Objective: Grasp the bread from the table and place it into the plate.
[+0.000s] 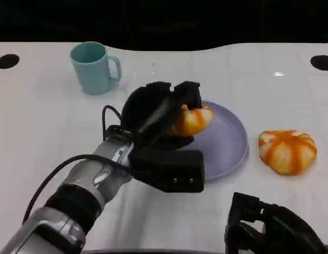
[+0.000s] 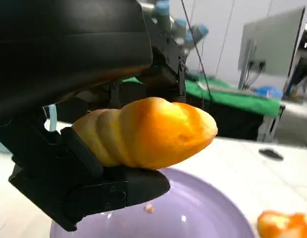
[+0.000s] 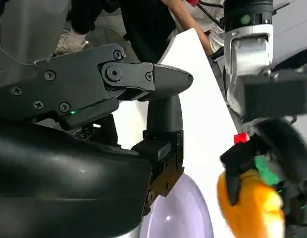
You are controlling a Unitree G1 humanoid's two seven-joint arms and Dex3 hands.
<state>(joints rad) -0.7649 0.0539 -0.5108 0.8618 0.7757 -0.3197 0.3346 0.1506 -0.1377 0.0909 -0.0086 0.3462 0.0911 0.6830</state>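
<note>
Your left hand is gripping the bread, holding it above the purple plate's left part. Your right hand is held above the table; grip state unclear. Second bread is lying right of plate.

The left robot hand hides part of the held bread and the plate's near rim
</note>
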